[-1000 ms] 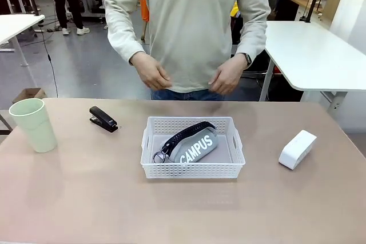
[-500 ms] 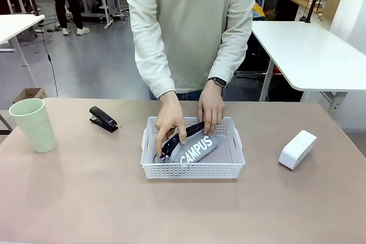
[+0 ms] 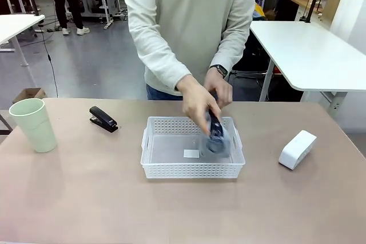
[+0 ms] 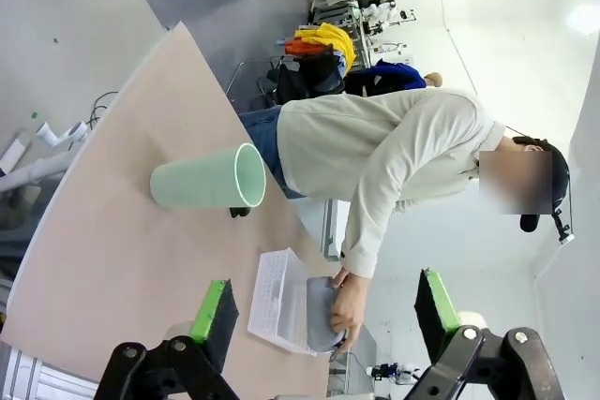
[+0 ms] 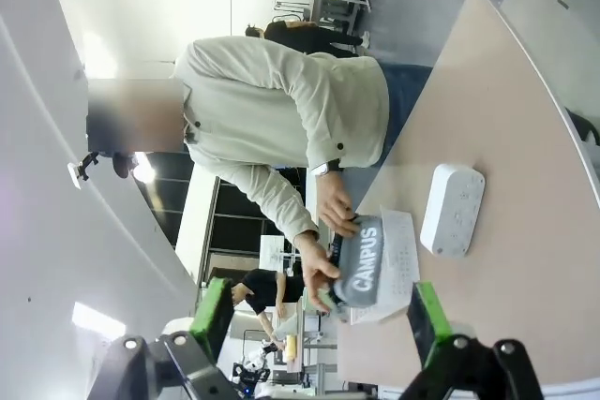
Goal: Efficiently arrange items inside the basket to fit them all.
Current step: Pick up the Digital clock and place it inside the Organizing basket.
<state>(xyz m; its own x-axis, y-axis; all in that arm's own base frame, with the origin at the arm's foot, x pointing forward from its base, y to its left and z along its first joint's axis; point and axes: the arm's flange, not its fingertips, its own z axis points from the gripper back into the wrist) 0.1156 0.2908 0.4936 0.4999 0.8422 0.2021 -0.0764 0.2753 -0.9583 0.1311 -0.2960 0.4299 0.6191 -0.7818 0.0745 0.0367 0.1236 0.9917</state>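
Currently, hands [image 3: 197, 102] gripping pouch [image 3: 216, 140] at basket [image 3: 150, 141], left tool [image 4: 323, 304] and right tool [image 5: 319, 308] spread apart.

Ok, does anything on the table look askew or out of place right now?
Only the grey pouch: the person's hands hold it tipped up on edge at the right end of the basket. The stapler, cup and white device sit outside it; nothing spilled.

My front camera faced the person [image 3: 189, 27] across the table [image 3: 86, 198], near the basket [image 3: 191, 171]. Both wrist cameras hung farther back, rolled sideways, sharing that basket and person.
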